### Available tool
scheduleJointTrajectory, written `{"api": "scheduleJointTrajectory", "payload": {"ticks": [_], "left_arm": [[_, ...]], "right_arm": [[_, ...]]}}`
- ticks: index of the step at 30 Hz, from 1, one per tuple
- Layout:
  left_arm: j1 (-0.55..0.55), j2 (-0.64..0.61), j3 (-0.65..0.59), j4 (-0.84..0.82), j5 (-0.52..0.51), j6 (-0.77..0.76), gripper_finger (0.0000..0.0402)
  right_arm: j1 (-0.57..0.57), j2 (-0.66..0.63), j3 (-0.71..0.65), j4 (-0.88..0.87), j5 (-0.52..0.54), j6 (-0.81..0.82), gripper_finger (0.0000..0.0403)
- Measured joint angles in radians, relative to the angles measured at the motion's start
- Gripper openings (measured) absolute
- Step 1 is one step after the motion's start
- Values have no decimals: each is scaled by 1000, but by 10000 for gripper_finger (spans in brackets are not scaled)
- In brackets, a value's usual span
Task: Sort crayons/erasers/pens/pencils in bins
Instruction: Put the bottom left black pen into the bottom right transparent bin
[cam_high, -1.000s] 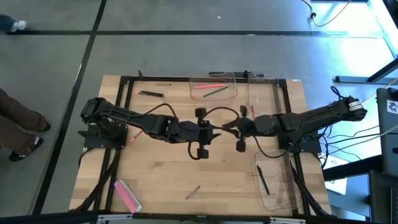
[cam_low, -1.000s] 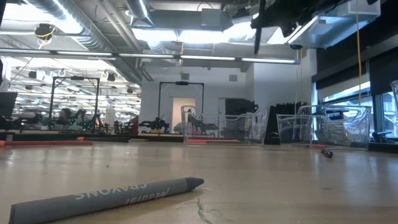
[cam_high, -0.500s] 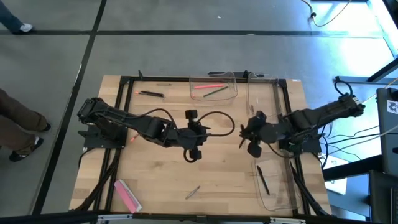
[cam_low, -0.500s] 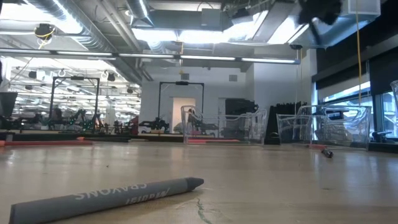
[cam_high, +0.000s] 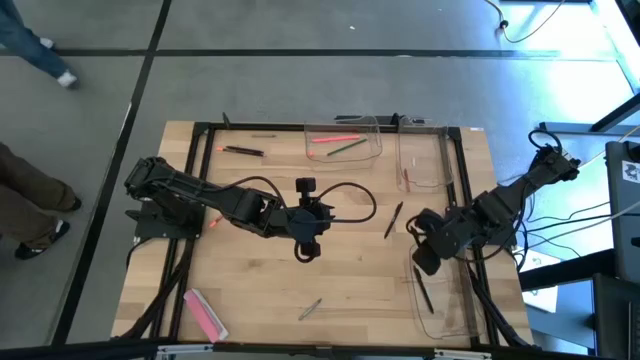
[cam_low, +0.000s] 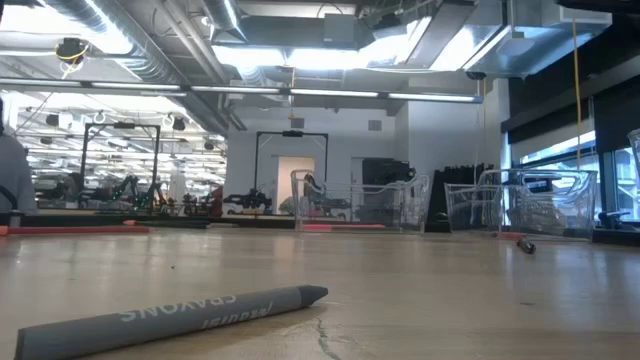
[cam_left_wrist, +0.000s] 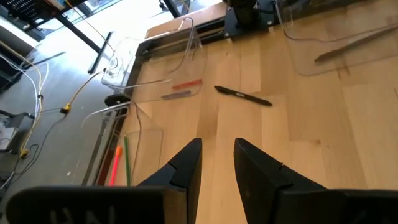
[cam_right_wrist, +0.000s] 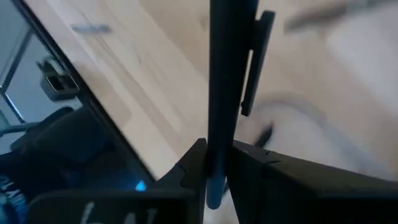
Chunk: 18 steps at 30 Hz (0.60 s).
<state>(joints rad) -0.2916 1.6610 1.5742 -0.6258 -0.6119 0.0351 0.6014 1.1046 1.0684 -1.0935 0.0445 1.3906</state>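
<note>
1. The high view is evenly lit and sharp; the pale wooden table top (cam_high: 340, 260) reads clearly, with blue-white glare washing the right edge.
2. The low view looks into bright ceiling strip lights (cam_low: 290, 55) that blow out to white; the grey wax crayon (cam_low: 170, 315) close to the lens is slightly soft.
3. The left wrist view is bright, with overexposed floor towards one corner.
4. The right wrist view is heavily blurred; the wood smears behind the black clipped pen (cam_right_wrist: 227, 81).

Two clear rectangular plastic bins (cam_high: 343, 139) (cam_high: 421, 160) sit along the far edge of the wooden tabletop (cam_high: 250, 270), a third (cam_high: 443, 297) at the near right corner — a flat pink rectangular eraser (cam_high: 204, 313) lies at the near left corner, a black pen (cam_high: 393, 220) between the two arms.
</note>
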Motion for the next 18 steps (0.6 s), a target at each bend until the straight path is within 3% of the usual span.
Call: {"api": "scheduleJointTrajectory", "payload": {"ticks": [5, 10, 15, 18], "left_arm": [[0, 0, 0, -16, 1, 0, 86], [-13, 1, 0, -19, 2, 1, 86], [-44, 1, 0, -18, 4, 1, 86], [-64, 1, 0, -17, 4, 2, 86]], "right_arm": [[76, 32, -20, -32, -142, 213, 51], [136, 70, -51, -31, -203, 368, 51], [163, 96, -141, 22, -283, 442, 51], [164, 98, -231, 143, -332, 450, 51]]}}
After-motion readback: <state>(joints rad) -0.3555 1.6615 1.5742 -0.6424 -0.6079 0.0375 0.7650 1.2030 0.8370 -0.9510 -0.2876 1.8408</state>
